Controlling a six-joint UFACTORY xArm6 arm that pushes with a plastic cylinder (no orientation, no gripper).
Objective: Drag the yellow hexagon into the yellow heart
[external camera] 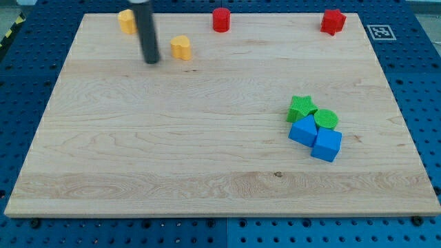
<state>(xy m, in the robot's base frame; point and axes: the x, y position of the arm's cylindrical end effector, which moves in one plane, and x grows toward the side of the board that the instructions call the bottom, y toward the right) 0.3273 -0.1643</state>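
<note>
A wide, pale wooden counter (207, 158) fills most of the view, sitting on a blue pegboard surface (27, 103) dotted with small holes. A black-and-white square marker (381, 31) lies on the pegboard just past the counter's top right corner.

A straight dark rod (145, 27) comes down from the view's top, left of centre. My tip (151, 60) rests on the counter near the top edge. The arm carries no fingers, so there is nothing to be apart or together.

Toward the view's lower right, four blocks are bunched together, touching one another. Two are blue: a blue cube (326, 145) at the bottom of the bunch, and a blue block (303, 130) just to its left whose shape is hard to make out. Above them sit a green star (301, 108) and, to its right, a green round block (326, 120).

Along the top edge stand two red blocks, well apart: a red round block (220, 19) near the middle and a red block (333, 21) of unclear shape toward the right.

The two yellow blocks are at the upper left. The yellow hexagon (126, 21) sits at the top edge, just left of the rod and partly hidden behind it. The yellow heart (180, 47) lies lower and to the right, just beside my tip on its right. The hexagon and heart are apart, with the rod between them.
</note>
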